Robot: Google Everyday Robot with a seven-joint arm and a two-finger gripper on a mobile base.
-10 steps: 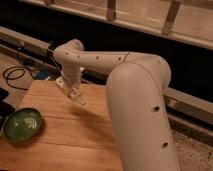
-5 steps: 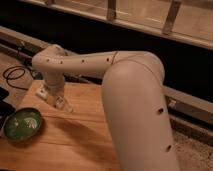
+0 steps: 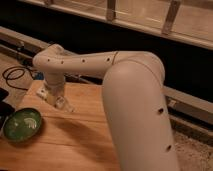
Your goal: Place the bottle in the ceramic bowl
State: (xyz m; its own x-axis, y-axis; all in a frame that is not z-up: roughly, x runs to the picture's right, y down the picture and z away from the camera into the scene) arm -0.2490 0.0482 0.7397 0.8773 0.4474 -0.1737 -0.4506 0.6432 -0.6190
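The end effector [image 3: 64, 104] hangs above the wooden tabletop [image 3: 75, 140], I cannot tell if it pinches the bottle, which I do not see, so the carrying step seems in hand, and next it must travel to the ceramic bowl [image 3: 22, 125] down-left of it.

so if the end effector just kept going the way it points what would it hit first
Probably the wooden table: the end effector points down and slightly right, away from the ceramic bowl. Depth is unclear.
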